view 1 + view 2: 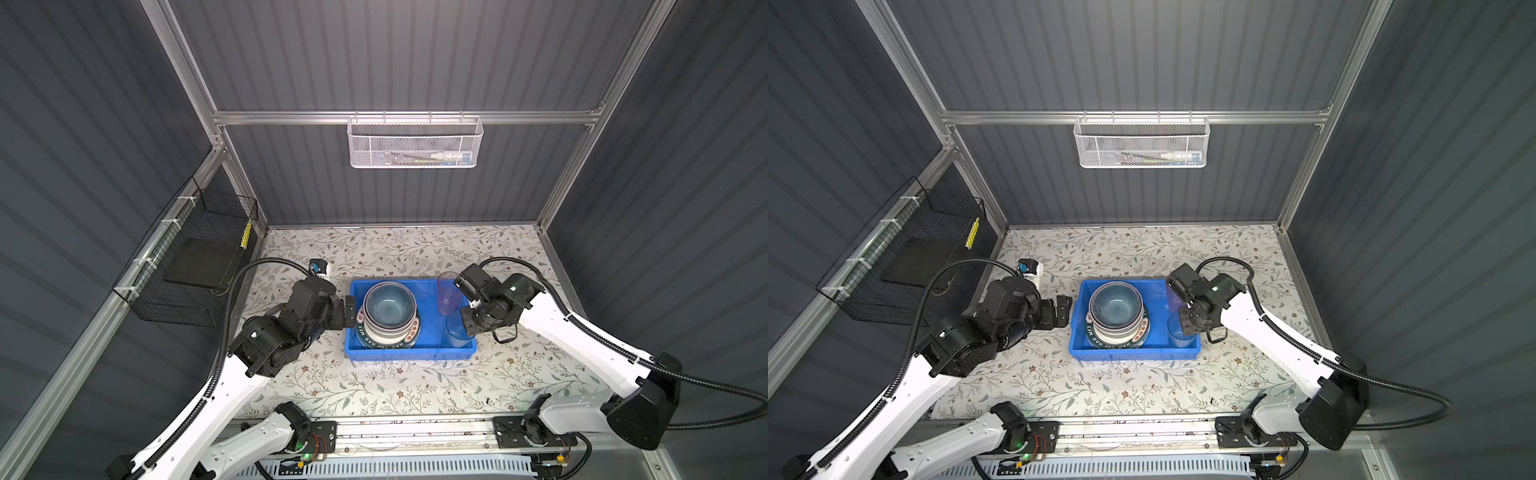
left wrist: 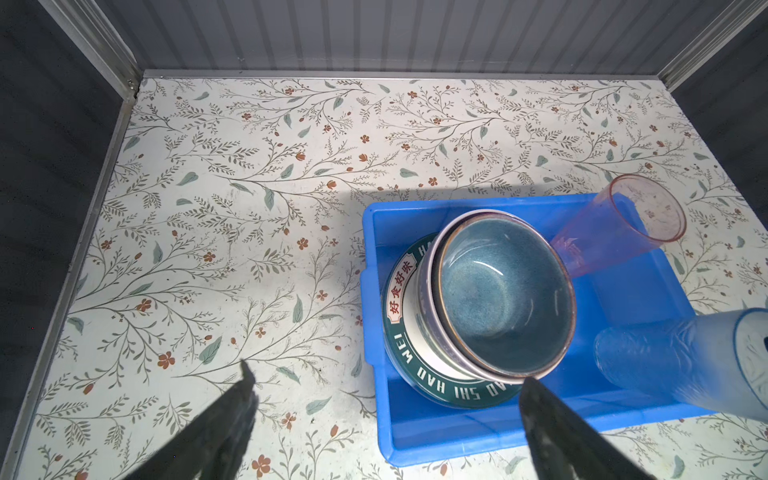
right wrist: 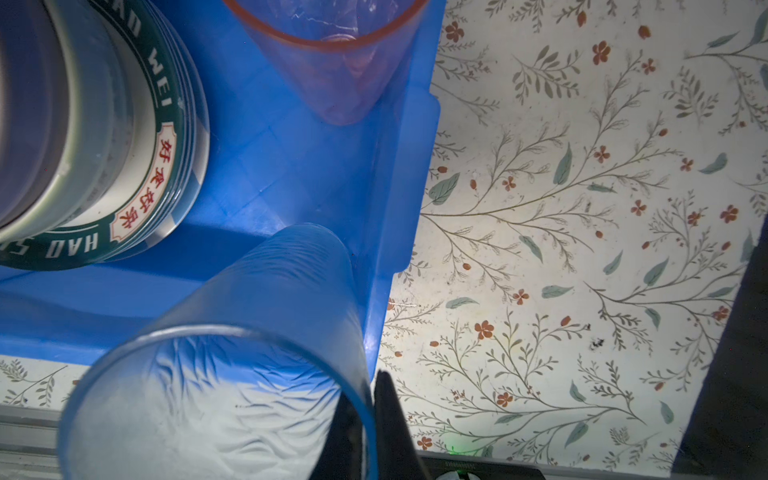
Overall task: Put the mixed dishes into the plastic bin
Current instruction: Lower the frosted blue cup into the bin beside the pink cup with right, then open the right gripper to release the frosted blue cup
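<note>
Floral surface (image 1: 374,386) carries the plastic bin (image 1: 409,354), directly ahead of the left pincer (image 1: 348,312), which stands wide and empty just outside the bin wall. Inside, nearest that pincer: lettered plate (image 2: 415,374) under a bowl stack (image 2: 426,299), dark-blue bowl (image 2: 503,299) uppermost. Beyond the stack, the pink tumbler (image 1: 449,291) stands in the bin. The right wrist view shows the right pincer (image 3: 368,399) nipped on the blue tumbler (image 3: 257,332) wall, one finger inside, tumbler base in the bin corner.

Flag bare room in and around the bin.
Free: floral table in front of and behind bright blue plastic bin; bin floor between dark-blue bowl stack and translucent pink tumbler, translucent blue tumbler. Crowded: bin ends, left gripper, right gripper.
</note>
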Motion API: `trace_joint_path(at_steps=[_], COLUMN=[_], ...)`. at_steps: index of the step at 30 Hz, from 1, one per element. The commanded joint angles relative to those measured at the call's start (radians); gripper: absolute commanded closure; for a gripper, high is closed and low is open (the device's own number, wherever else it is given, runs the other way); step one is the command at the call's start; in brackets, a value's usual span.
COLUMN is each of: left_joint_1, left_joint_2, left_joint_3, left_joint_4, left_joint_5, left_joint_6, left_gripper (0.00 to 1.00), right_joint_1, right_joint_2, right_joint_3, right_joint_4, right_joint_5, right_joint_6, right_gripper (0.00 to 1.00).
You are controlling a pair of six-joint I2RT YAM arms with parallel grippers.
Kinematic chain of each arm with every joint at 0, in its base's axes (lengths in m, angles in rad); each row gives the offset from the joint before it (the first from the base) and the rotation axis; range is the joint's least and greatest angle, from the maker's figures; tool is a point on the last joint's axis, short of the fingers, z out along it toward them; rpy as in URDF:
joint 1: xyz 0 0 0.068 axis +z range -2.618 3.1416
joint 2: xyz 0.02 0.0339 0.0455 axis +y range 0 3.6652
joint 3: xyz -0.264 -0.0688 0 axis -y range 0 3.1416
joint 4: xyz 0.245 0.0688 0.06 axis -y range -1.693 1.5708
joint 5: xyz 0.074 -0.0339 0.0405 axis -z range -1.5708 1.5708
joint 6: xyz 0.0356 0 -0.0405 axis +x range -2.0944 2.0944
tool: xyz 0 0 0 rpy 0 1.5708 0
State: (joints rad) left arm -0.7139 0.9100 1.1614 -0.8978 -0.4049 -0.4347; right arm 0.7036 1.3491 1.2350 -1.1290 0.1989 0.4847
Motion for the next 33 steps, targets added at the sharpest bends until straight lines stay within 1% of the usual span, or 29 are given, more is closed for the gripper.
trace_joint_path(at_steps=[1, 13, 24, 31, 33], left_joint_1=[0.001, 0.001, 0.001, 0.001, 0.001], left_joint_2=[0.005, 0.0, -0.022, -0.013, -0.007], left_joint_3=[-0.016, -0.008, -0.013, -0.004, -0.002], left_joint_4=[-0.021, -0.055, -0.082, -0.084, -0.088], left_joint_5=[-0.022, -0.035, -0.054, -0.055, -0.061], left_joint_6=[-0.018, -0.039, -0.058, -0.057, -0.052], left_gripper=[0.0, 0.0, 0.0, 0.0, 0.0], right_joint_1=[0.0, 0.0, -0.001, 0.0, -0.001], right_joint_2=[0.011, 0.05, 0.073, 0.064, 0.063], right_joint_3=[-0.02, -0.047, -0.052, -0.04, -0.029], right_joint_4=[-0.016, -0.001, -0.013, -0.037, -0.052], right_joint_5=[0.003, 0.008, 0.004, 0.015, 0.015], right_joint_6=[0.014, 0.011, 0.04, 0.052, 0.055], right_gripper=[1.0, 1.0, 1.0, 0.89, 0.84])
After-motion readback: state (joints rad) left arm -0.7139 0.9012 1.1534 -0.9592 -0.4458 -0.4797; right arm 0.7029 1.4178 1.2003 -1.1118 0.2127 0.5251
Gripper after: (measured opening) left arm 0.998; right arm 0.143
